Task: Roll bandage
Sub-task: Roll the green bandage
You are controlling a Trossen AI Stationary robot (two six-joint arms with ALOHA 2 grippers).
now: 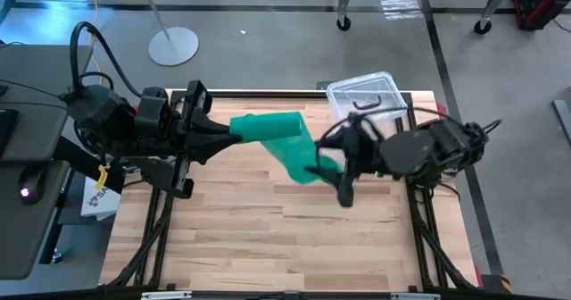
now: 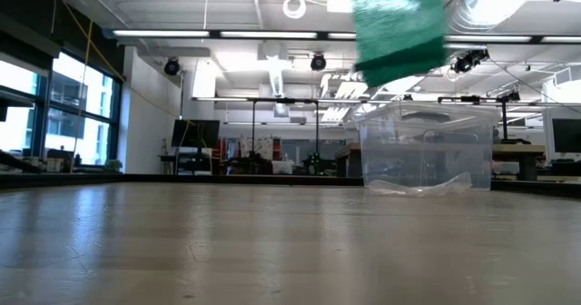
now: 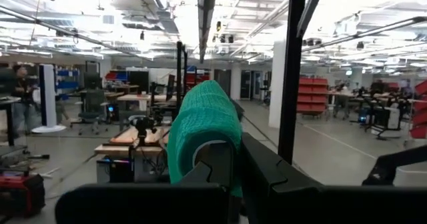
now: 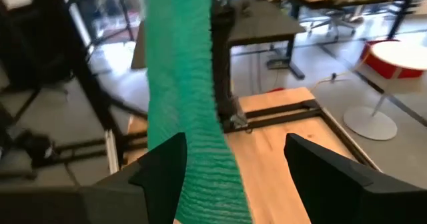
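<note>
Two pincers share one long green stretchy fabric bandage [image 1: 284, 139], which hangs clear of the light wooden worktop [image 1: 268, 237] across the upper middle of the overhead frame. The left pincer [image 1: 234, 130], at centre left of that frame, is clamped shut on the bandage's left end; its wrist view shows the fabric bulging between the dark fingers [image 3: 220, 171]. The right pincer [image 1: 343, 170], right of centre, stands with its fingers [image 4: 163, 164] parted; the strip runs between them, lying along one finger and well apart from the other.

Procedure, as judged: keep the left grip firm so the strip can be drawn taut. Centre the right pincer on the strip's width before closing, so the edges do not fold. Wind with even tension and square turns.

Limits of view: the table-level frame shows only the bandage's lower edge at the top centre, cut off above. A clear plastic box with a black handle [image 1: 366, 99] stands behind. Whether any turns are already rolled at the left end cannot be told.
</note>
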